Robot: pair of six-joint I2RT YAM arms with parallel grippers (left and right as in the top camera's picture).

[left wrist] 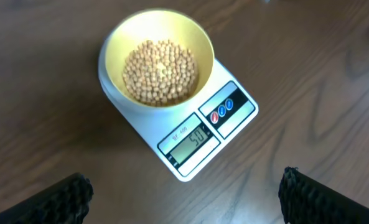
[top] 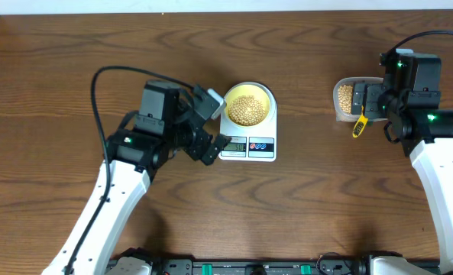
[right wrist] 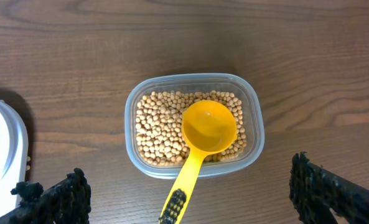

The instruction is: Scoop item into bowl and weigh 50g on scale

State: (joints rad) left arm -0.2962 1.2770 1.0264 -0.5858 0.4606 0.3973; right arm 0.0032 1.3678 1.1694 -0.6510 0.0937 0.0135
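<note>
Near left hand (top: 209,127), bowl (left wrist: 195,42) atop scale (left wrist: 235,116)

Through my left wrist camera I read 50 on the scale's (left wrist: 234,121) display (left wrist: 191,140). Just above the display runs a small printed line that begins SF; the rest is too small for me. The red and blue buttons (left wrist: 224,109) bear white marks I cannot read.

Matt dark wood-grain table (left wrist: 308,56), smooth pale-yellow plastic bowl (left wrist: 200,46), dull tan smooth-skinned beans (left wrist: 159,71), glossy white plastic scale (left wrist: 243,109), clear shiny plastic container (right wrist: 254,118), glossy yellow plastic scoop (right wrist: 209,127), rough black pads (left wrist: 66,196) on the left gripper (left wrist: 184,182).
</note>
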